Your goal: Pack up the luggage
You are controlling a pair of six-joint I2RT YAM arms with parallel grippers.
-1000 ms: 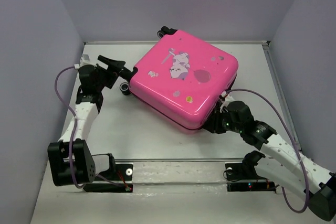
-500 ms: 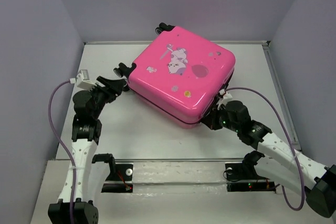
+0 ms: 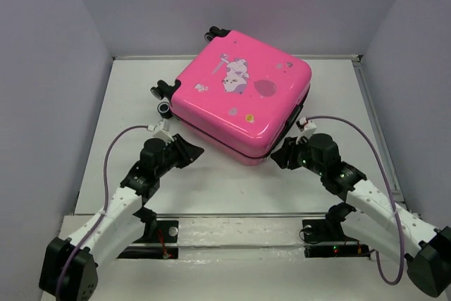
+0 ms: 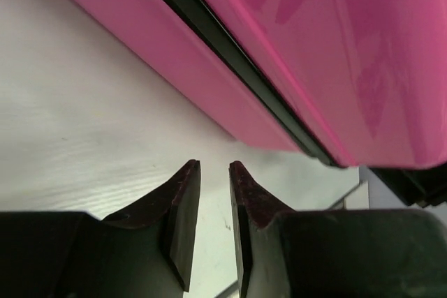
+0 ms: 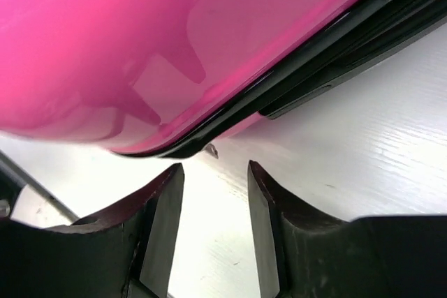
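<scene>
Overhead, the luggage (image 3: 243, 100) lies flat and shut in the upper middle of the frame, on the white table (image 3: 211, 192). It is turned at an angle, so one rounded corner points toward the bottom of the picture. Its printed pink shell faces up, and its black-and-white wheels (image 3: 163, 107) stick out at the upper left side.

The left gripper (image 3: 189, 151) sits left of centre, just beside the suitcase's lower-left edge but apart from it. In the left wrist view its two dark fingers (image 4: 183, 204) stand with only a slim gap between them and nothing in it. The pink shell and its black seam run across the top of that frame, above the tips.

The right gripper (image 3: 280, 154) sits right of centre, close against the suitcase's lower-right side near the bottom corner. In the right wrist view its fingers stand moderately apart with only bare table between them. The suitcase's black seam passes just beyond the tips, and nothing is held.
</scene>
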